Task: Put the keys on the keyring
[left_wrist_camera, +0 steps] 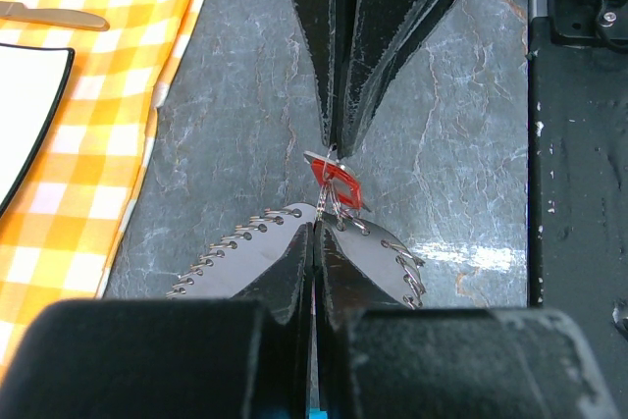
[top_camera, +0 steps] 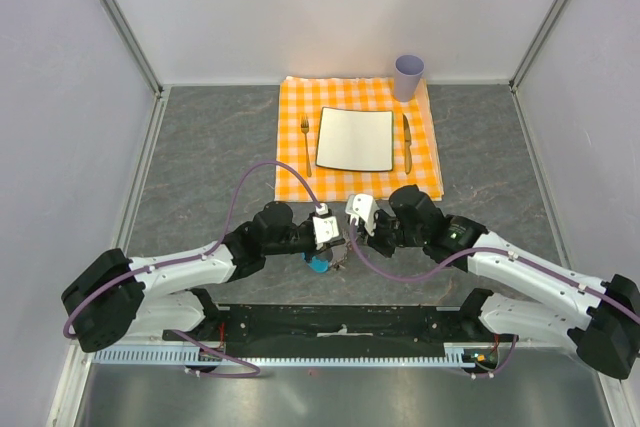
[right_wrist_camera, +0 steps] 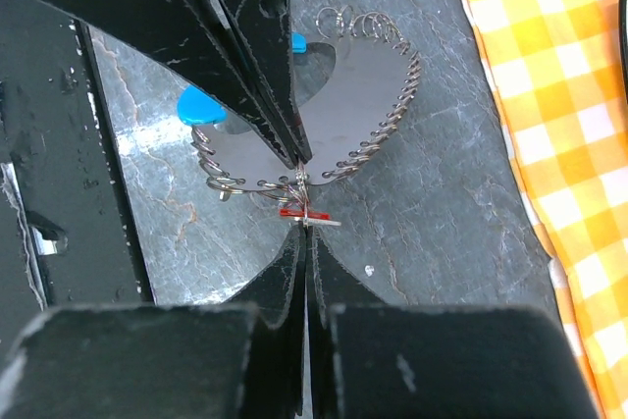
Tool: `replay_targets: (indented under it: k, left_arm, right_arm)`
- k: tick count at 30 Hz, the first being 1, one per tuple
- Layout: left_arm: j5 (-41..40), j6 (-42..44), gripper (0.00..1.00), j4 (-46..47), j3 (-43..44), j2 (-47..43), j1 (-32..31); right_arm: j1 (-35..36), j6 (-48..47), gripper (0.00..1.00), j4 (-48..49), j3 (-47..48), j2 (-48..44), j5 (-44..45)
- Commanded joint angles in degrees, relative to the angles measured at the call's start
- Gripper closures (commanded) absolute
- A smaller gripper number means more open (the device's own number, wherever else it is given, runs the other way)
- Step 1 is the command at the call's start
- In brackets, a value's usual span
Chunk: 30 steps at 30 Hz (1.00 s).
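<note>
Left fingers (left_wrist_camera: pixel 290 277) are closed tight on the keyring (right_wrist_camera: pixel 391 115). Right fingers (right_wrist_camera: pixel 287 287) are pinched shut on the red key (left_wrist_camera: pixel 337 182). Both sets of tips meet low over the grey surface (left_wrist_camera: pixel 235 95), near the orange checked cloth (left_wrist_camera: pixel 108 95).

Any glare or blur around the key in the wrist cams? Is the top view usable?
Left wrist: red key sharp, own jaws at the bottom edge blurred, bright glare patch on the table to its right. Right wrist: chain ring and blue tab sharp, near jaws soft. Top view: even light, no glare, but the key is too small to make out.
</note>
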Motion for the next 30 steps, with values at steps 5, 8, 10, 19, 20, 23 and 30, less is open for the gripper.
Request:
replay_targets:
  k: [5,8,10,19,20,23,30]
  left_arm:
    - [2.20,-0.18,0.98,2.50,2.61,0.13,-0.16]
    - [2.20,-0.10,0.98,2.41,2.79,0.39,-0.07]
    - [2.29,-0.18,0.98,2.24,2.87,0.48,-0.16]
    - [2.29,-0.18,0.98,1.89,3.14,0.66,-0.07]
    - [2.29,-0.10,0.98,1.80,3.14,0.66,-0.07]
    - [2.11,-0.18,0.98,1.71,3.14,0.74,-0.16]
    - [1.15,0.17,0.98,1.45,3.14,0.83,-0.07]
  right_arm:
    - [0.40,-0.28,1.00,0.59,0.84,-0.14,1.85]
    - [0.49,-0.28,1.00,0.68,0.84,-0.14,0.71]
    - [0.67,-0.28,1.00,0.51,0.75,-0.05,0.62]
    - [0.93,-0.37,1.00,0.68,0.75,0.12,0.36]
    - [0.93,-0.37,1.00,0.59,0.75,0.21,0.27]
    - [0.93,-0.37,1.00,0.68,0.66,0.12,0.09]
    - [1.02,-0.37,1.00,0.50,0.58,-0.14,0.71]
